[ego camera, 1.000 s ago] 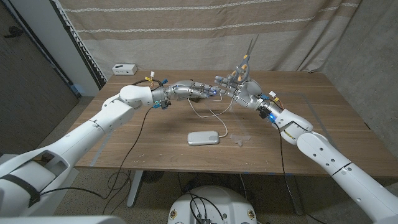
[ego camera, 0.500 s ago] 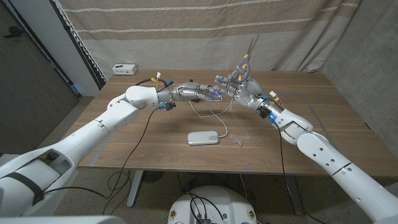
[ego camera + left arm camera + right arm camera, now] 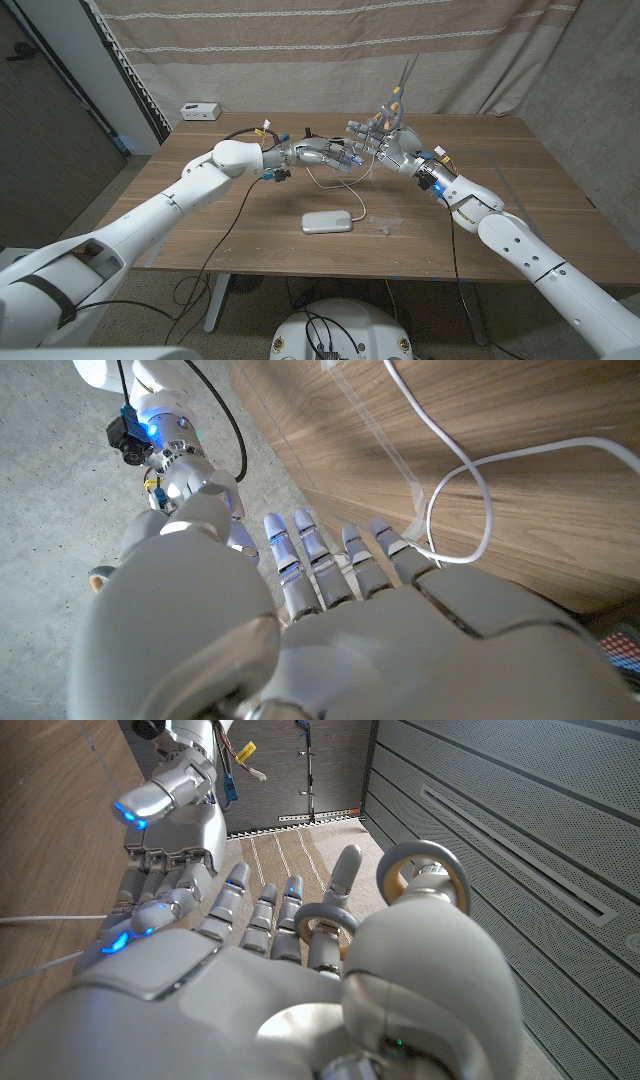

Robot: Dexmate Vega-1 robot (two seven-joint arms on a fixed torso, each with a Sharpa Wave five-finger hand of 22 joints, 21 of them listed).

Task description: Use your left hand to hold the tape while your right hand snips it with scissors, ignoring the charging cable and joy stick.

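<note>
Scissors [image 3: 400, 85], grey-bladed with rounded orange-lined handle loops, stand in the right hand [image 3: 385, 145]; its fingers [image 3: 335, 885] pass through the loops, extended rather than clenched, the blades pointing up and away above the fingertips. The left hand [image 3: 325, 153] reaches in from the other side, fingertips almost meeting the right hand's over the wooden tabletop [image 3: 520, 210]. Whether the left fingers [image 3: 320, 555] pinch anything I cannot tell; they look extended side by side. A strip of clear tape [image 3: 375, 435] lies stuck along the wood nearer the robot than those fingertips, beside the white charging cable [image 3: 340, 185]. By my reading the step is bringing tape and blades together; next the left hand needs a taut free length held between the blades before they close. A flat white rectangular device [image 3: 328, 221] lies nearer the robot, below both hands
</note>
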